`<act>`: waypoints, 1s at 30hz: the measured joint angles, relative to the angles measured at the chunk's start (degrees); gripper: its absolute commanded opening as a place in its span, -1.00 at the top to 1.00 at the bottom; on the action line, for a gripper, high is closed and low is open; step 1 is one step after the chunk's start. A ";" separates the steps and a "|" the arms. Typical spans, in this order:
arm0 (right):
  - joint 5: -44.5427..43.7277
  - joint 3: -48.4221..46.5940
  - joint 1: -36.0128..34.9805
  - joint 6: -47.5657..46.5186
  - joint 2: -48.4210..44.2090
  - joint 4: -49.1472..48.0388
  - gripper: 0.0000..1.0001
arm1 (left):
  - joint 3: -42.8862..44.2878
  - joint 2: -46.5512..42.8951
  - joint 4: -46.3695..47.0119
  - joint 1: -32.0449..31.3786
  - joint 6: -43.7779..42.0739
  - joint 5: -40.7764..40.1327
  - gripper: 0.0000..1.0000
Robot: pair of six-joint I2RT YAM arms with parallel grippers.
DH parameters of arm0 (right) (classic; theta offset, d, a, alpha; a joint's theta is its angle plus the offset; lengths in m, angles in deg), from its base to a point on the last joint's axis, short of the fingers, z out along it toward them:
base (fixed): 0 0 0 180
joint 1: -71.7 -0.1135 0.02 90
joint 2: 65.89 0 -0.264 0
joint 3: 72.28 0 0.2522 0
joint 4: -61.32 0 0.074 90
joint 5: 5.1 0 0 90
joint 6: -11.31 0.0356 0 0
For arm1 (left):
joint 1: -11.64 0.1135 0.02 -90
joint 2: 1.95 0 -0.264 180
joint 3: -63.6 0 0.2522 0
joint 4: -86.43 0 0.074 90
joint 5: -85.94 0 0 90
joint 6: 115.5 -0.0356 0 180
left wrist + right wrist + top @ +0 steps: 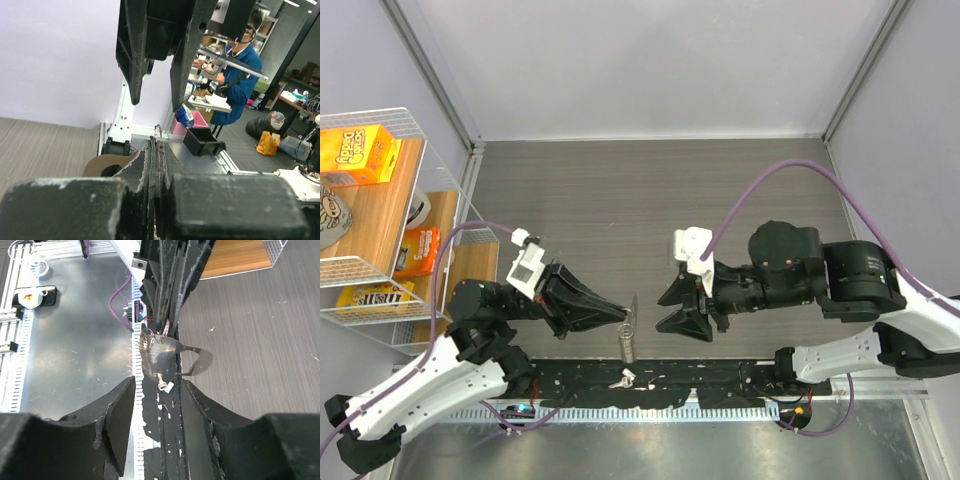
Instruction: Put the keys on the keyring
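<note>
Materials: the tabletop [650,190] is grey laminate with a fine straight grain. A black strip [720,378] with a toothed edge runs along its near side, and bare sheet metal [670,445] lies beyond that. The keyring [629,338] is a glittery silver strip of small links. In the right wrist view a thin polished band curves off its side [196,358].

Edges and room: a wire rack [380,265] with wooden shelves stands off the tabletop's left edge. The middle and far tabletop is open. My two arms meet high over the near centre.

Left jaws: pressed fully together, fingertips [618,314] pinching the top of the keyring, which hangs below them over the near edge of the tabletop. In the left wrist view a fine wire loop [157,131] shows just above the closed tips.

Right jaws: standing partly open and holding nothing, fingers [672,291] pointed left at the keyring. The keyring sits just beyond the tips, in line with the gap and apart from both fingers.

One small silver key [623,378] lies on the black strip, near and below the hanging keyring, clear of both jaws.
</note>
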 measured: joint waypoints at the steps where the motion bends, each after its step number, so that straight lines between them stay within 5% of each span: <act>1: -0.52 1.05 0.00 0.00 -1.09 -0.55 0.03 | -0.61 0.15 1.84 0.00 0.96 -0.17 1.00; 8: -6.34 10.86 0.00 -0.17 -6.69 -5.64 -0.02 | -4.94 0.76 11.89 0.00 5.81 -2.21 1.00; 16: -14.69 29.68 0.83 2.54 -12.04 -14.10 -0.34 | -6.54 -2.19 13.90 0.00 6.95 -5.38 1.00; 30: -11.21 57.00 8.37 16.65 -12.02 -31.80 -0.23 | -6.12 -11.91 -2.99 0.00 0.13 -10.86 1.00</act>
